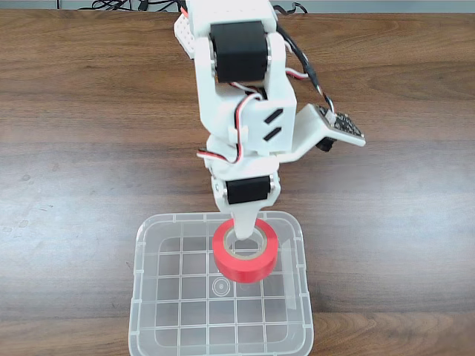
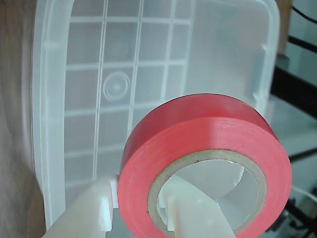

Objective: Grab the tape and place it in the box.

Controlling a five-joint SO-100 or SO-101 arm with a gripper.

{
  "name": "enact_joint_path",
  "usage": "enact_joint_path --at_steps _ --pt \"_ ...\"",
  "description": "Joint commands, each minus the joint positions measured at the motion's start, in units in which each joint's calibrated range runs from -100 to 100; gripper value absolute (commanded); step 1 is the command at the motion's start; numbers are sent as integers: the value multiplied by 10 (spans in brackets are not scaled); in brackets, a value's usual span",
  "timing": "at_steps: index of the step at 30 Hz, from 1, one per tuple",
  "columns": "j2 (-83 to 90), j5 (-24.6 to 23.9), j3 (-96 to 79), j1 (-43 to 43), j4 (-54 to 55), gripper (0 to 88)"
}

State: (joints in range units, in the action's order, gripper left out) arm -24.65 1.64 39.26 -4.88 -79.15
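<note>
In the fixed view we see the wooden table point(image 1: 82, 170) running bare across the left side, its dark grain unbroken. Moving toward the middle, the white arm point(image 1: 241, 96) reaches down from the top edge, red and black wires looping along its joints, and its gripper point(image 1: 245, 233) points down at a slant over the box point(image 1: 148, 311), which sits at the bottom centre. The tape point(image 1: 246, 256) hangs on the gripper, one finger passing through the ring's hole, above the box's far half; the roll is held clear of the gridded bottom. To the right of the arm a small camera board point(image 1: 338, 126) juts out on a white bracket. In the wrist view the box's point(image 2: 49, 124) left wall stands at the left, its grid floor beyond, and the tape point(image 2: 208, 139) fills the lower right, clamped between one white finger point(image 2: 91, 210) outside the roll and another inside the grey-white core.
</note>
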Motion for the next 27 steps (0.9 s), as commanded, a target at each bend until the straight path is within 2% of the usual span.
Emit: enact_joint_path --at_steps 1,7,11,13,27 --pt "-46 -3 113 -7 0 14" --pt "-67 -3 113 -3 0 28" --pt "-68 -3 109 -2 -3 164" --pt "-65 -3 110 -2 -11 197" --pt "-60 -4 112 7 -30 196"
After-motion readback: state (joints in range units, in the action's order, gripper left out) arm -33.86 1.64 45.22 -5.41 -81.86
